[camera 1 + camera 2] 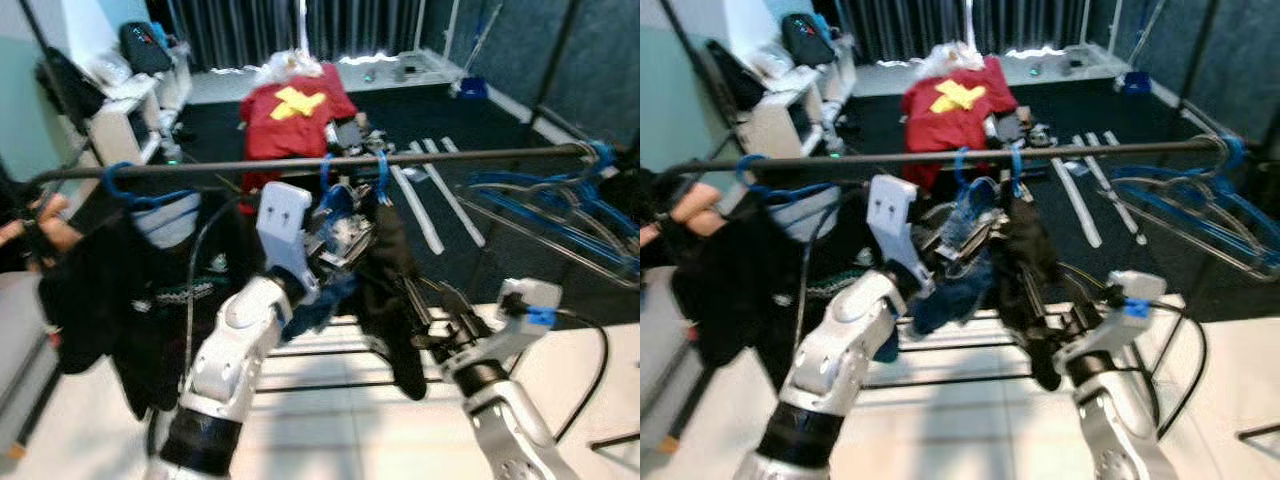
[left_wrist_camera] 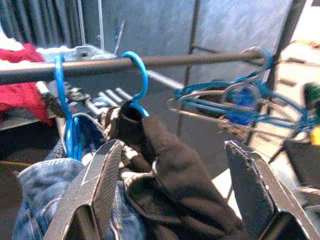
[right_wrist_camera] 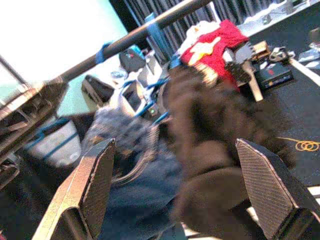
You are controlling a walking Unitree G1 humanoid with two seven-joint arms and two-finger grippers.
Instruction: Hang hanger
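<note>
right gripper (image 1: 428, 318) sits low & nearest, fingers spread, just beside the hem of the dark garment (image 1: 390, 290), prob to steady it. left gripper (image 2: 170, 195) is spread either side of that garment, just under the rail (image 1: 300, 165). blue hanger (image 2: 134, 80) is hooked over the rail w/ the garment on it. farther back, a red shirt (image 1: 295, 110) draped over a raised surface.
</note>
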